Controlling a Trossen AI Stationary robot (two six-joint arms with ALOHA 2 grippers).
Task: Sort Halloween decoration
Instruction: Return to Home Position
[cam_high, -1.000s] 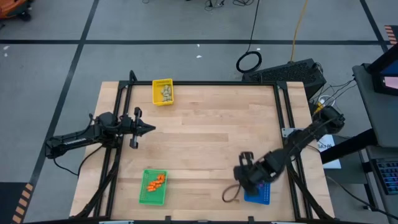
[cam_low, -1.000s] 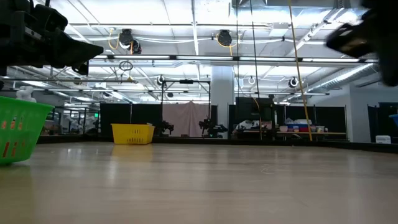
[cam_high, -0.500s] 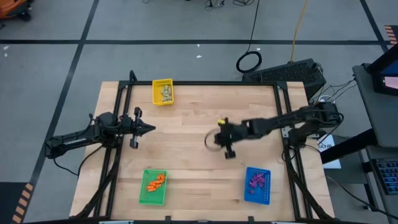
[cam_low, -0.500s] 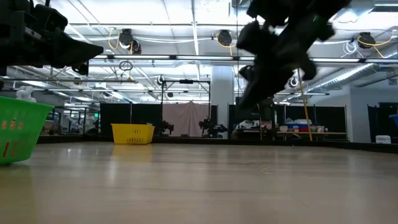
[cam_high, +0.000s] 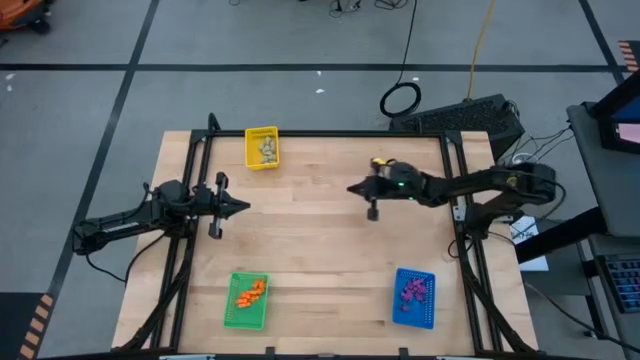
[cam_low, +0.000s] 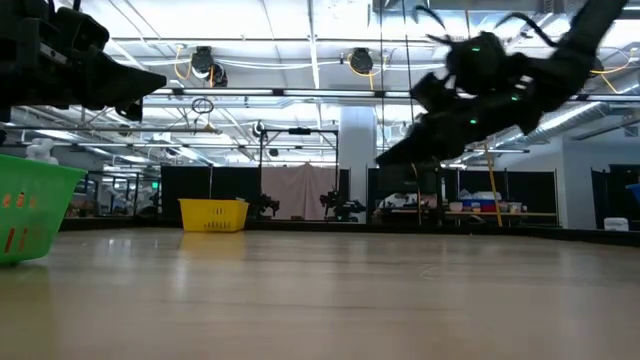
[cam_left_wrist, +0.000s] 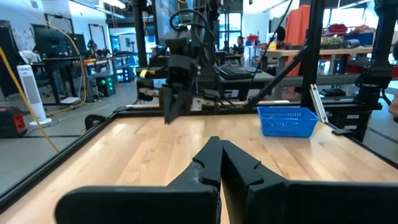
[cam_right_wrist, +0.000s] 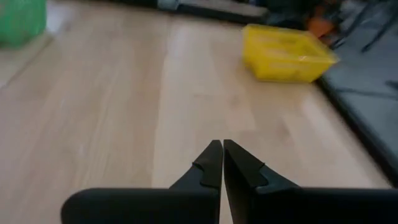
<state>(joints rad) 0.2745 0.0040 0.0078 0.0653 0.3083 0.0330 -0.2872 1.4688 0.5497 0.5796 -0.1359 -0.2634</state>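
The Halloween decoration lies sorted in three trays. Beige-grey trinkets (cam_high: 267, 149) fill the yellow tray (cam_high: 250, 160) at the far left, orange ones (cam_high: 250, 292) the green tray (cam_high: 238, 318) at the near left, and purple ones (cam_high: 412, 290) the blue tray (cam_high: 426, 315) at the near right. My right gripper (cam_high: 352, 188) hangs shut and empty above the bare wood right of centre, pointing toward the table's left and slightly down. My left gripper (cam_high: 243, 207) waits shut and level at the left edge.
Black frame rails (cam_high: 458, 170) run along the table's left, right and far edges. Bare wood (cam_high: 320, 250) lies between the three trays. In the left wrist view the right arm (cam_left_wrist: 174, 68) stands beyond the table's middle, with the blue tray (cam_left_wrist: 287, 120) beside it.
My right gripper has left the blue tray at the near right and swung toward the far edge, over the table's middle. It has tipped up from pointing down to nearly level, facing the table's left. The purple trinkets now show in the blue tray.
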